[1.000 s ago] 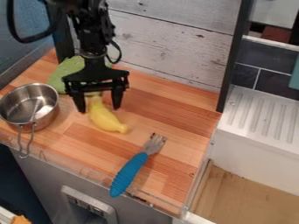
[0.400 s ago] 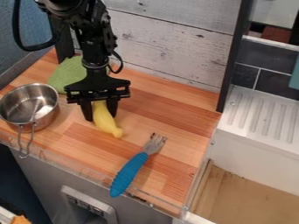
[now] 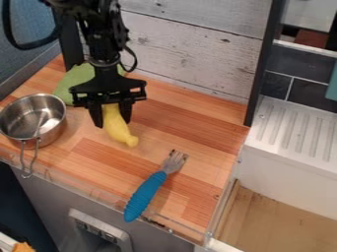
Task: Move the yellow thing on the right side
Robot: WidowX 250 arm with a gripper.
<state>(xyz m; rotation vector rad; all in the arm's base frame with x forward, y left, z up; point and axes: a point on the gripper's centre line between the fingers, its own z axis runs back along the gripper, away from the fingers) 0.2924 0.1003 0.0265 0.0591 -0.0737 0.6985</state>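
The black gripper hangs over the left half of the wooden counter, to the right of the metal pot. It is shut on the upper end of the yellow banana-like thing, with one finger on each side of it. The yellow thing's lower tip points down and slightly right, towards the fork. Whether its underside touches the counter, I cannot tell.
A metal pot with a wire handle stands at the left. Behind the gripper lies a green cloth-like thing. A blue-handled fork lies front centre on the counter. At the right is a white sink.
The gripper's fingers have closed in on the yellow thing, which was between them but slanted more to the right. Its lower tip has shifted left and slightly up.
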